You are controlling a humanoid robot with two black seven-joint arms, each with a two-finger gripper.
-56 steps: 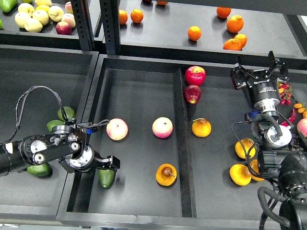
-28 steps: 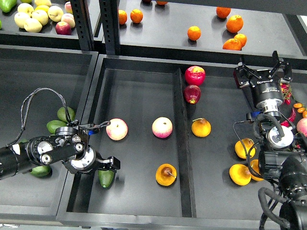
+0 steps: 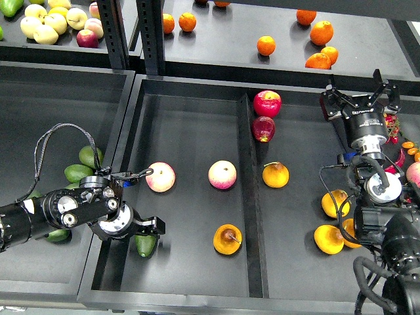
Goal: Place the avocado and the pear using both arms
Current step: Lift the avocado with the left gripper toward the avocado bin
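left gripper point(image 3: 148, 226) low, jaw state unclear; right gripper point(image 3: 358, 96) raised, fingers apart

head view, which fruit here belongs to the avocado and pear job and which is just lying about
In the job: avocado under the left gripper; pear in the same tray.

Lying about: pink fruits, red apples, oranges, lighter avocados.

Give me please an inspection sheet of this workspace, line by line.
Surface: black divided tray.
Job's things: avocado lying at the tray's front left; pear lying in the same compartment.
Clutter: two pink-cream fruits, red apples, loose oranges.
Hands: left hand just over the avocado, grip unclear; right hand open, empty.
Cables: black loop above the left arm.
Surroundings: shelf with yellow fruit.
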